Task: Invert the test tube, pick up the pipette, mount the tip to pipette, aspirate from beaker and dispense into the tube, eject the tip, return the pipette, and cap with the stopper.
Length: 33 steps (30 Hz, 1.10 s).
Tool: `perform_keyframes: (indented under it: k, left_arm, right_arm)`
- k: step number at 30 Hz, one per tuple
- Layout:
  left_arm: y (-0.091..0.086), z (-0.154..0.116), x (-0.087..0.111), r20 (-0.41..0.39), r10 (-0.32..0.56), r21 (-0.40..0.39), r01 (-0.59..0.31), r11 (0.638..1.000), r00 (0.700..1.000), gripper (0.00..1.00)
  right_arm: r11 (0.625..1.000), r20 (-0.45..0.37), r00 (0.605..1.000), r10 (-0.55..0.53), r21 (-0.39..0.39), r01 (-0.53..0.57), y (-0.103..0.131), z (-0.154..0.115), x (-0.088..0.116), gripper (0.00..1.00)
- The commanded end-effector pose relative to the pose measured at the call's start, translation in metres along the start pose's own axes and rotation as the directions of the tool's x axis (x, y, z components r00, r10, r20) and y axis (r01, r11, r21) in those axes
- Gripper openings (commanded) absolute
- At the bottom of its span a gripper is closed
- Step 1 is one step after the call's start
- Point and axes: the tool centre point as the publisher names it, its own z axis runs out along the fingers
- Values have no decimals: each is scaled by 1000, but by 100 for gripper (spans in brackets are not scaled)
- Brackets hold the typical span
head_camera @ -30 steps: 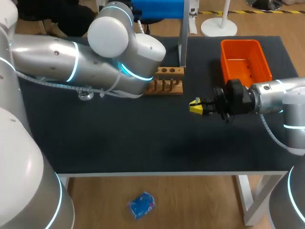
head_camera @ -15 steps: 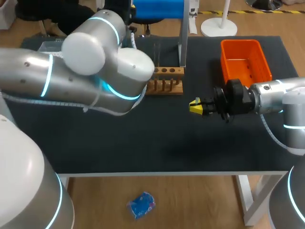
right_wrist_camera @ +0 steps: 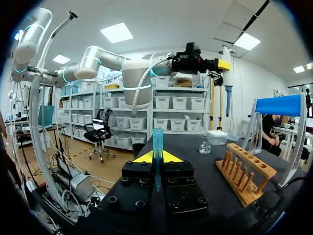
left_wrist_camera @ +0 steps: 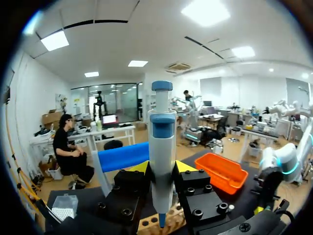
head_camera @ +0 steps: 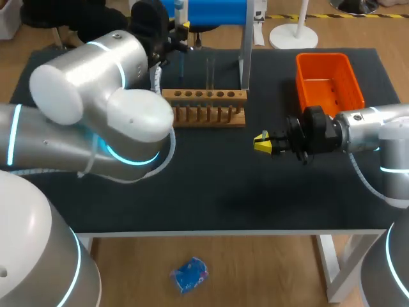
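The left pincer (left_wrist_camera: pixel 162 167), clenched on the pipette (left_wrist_camera: pixel 162 142), swings up behind the rack (head_camera: pixel 204 107); the right pincer (head_camera: pixel 262 143) still grips the tube (right_wrist_camera: pixel 157 147) beside the rack. Pickup looks done.

- The desk (head_camera: pixel 211 192) has a matt black top that looks like cloth, without shine.
- The rack (head_camera: pixel 204 96) is bare pale-brown wood, dull and unvarnished in look.
- The bin (head_camera: pixel 332 102) is smooth orange plastic with a slight gloss.
- The pipette (left_wrist_camera: pixel 162 147) has a smooth plastic body, pale grey with blue parts, faintly shiny.
- The test tube (right_wrist_camera: pixel 157 144) is clear, blue-tinted and smooth; glass or plastic cannot be told.
- The beaker (right_wrist_camera: pixel 205 145) is clear and glossy, like glass.
- The left arm (head_camera: pixel 96 109) and right arm (head_camera: pixel 377 125) have smooth, glossy silver-white shells.
- The left pincer (left_wrist_camera: pixel 162 169) and right pincer (right_wrist_camera: pixel 157 157) have matt black blocks with dark bolt heads; their yellow tips look smooth.
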Motion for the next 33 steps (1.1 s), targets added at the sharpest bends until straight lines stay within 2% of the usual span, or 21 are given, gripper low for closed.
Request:
perform_keyframes:
  k: [1, 6, 8, 10, 14, 21, 24, 26, 33]
  left_arm:
    - [0, -24, 10, -492, 51, 21, -47, 999, 869, 0]
    - [-3, -32, 27, -586, 83, 59, -60, 996, 806, 0]
    - [-2, -34, 34, -606, 89, 59, -66, 996, 791, 0]
    - [0, -35, 41, -645, 74, 56, -50, 997, 761, 0]
    - [3, -34, 58, -727, 102, 94, -48, 994, 679, 0]
    - [2, -30, 79, -792, 160, 143, -75, 987, 590, 0]
    - [0, -30, 80, -799, 163, 154, -65, 986, 579, 0]
    - [-1, -30, 78, -763, 164, 145, -82, 986, 625, 0]
    - [-1, -30, 78, -763, 164, 145, -82, 986, 625, 0]
  right_arm:
    - [1000, -1, 1000, -1, 0, 1, 0, 0, 0, 0]
    - [1000, -1, 1000, -1, 0, 1, 0, 0, 0, 0]
    - [1000, -1, 1000, -1, 0, 1, 0, 0, 0, 0]
    - [1000, -1, 1000, -1, 0, 1, 0, 0, 0, 0]
    - [1000, -1, 1000, -1, 0, 1, 0, 0, 0, 0]
    - [1000, -1, 1000, -1, 0, 1, 0, 0, 0, 0]
    - [1000, -1, 1000, -1, 0, 1, 0, 0, 0, 0]
    - [1000, -1, 1000, -1, 0, 1, 0, 0, 0, 0]
    - [1000, -1, 1000, -1, 0, 1, 0, 0, 0, 0]
